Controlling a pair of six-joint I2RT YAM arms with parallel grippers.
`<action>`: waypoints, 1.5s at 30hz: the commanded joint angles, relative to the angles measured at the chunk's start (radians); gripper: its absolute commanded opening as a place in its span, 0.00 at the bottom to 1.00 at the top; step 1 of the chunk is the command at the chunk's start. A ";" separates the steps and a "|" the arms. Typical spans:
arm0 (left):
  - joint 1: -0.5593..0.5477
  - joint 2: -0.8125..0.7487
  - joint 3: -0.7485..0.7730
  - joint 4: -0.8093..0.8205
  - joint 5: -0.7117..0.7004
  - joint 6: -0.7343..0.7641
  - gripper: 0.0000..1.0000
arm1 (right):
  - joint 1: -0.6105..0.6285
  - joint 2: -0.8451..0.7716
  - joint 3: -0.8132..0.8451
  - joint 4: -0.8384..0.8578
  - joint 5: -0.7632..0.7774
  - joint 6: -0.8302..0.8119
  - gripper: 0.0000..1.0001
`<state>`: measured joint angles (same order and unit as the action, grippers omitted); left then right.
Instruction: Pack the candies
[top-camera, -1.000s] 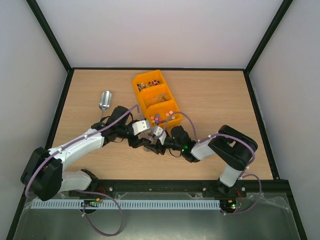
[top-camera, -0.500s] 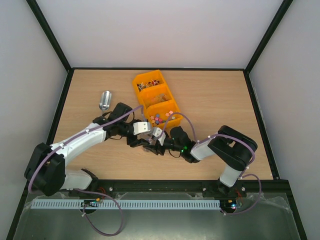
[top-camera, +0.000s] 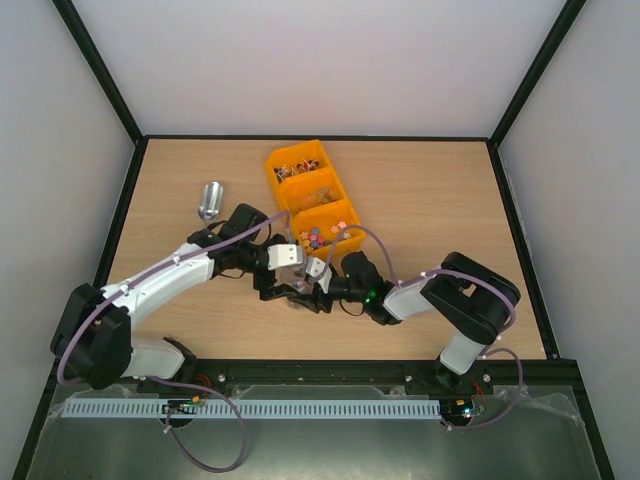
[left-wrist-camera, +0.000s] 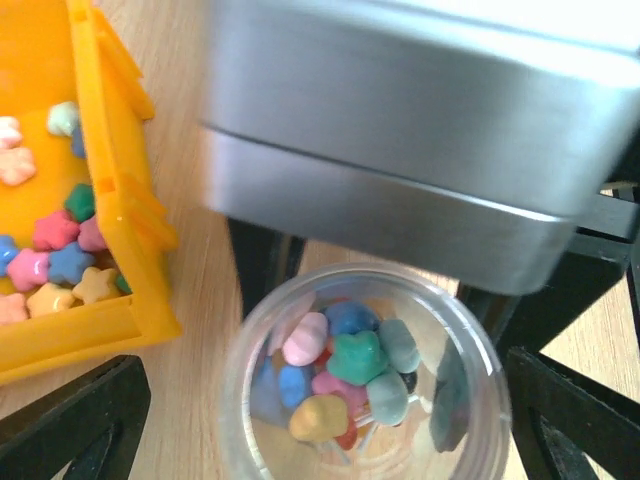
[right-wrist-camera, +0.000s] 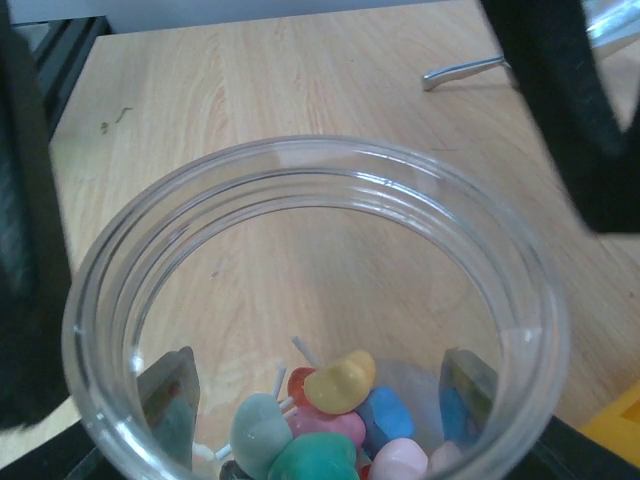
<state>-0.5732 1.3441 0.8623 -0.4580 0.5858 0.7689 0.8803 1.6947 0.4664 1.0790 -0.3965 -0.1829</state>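
Gripping the clear jar (right-wrist-camera: 300, 165) of candies (right-wrist-camera: 338, 384), the right fingers (right-wrist-camera: 170, 402) pinch it; left fingers (left-wrist-camera: 72, 428) stand spread.

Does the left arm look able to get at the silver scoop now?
Probably yes. The silver scoop lies uncovered on the table close beside the left arm, with nothing between them, and the left gripper is open.

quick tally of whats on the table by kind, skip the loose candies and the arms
orange bin: 1
clear jar: 1
metal scoop: 1
total: 3
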 joint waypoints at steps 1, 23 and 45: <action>0.027 -0.063 0.011 0.040 0.008 -0.096 1.00 | -0.014 -0.056 -0.028 -0.050 -0.068 -0.040 0.25; 0.138 -0.117 -0.024 0.133 -0.030 -0.187 1.00 | -0.256 -0.212 -0.160 -0.121 -0.180 -0.075 0.53; 0.231 -0.102 -0.003 0.162 0.012 -0.286 1.00 | -0.262 -0.412 0.001 -0.758 -0.250 -0.341 0.99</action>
<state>-0.3561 1.2327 0.8467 -0.3115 0.5610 0.5167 0.6231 1.3220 0.4034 0.5133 -0.6132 -0.4637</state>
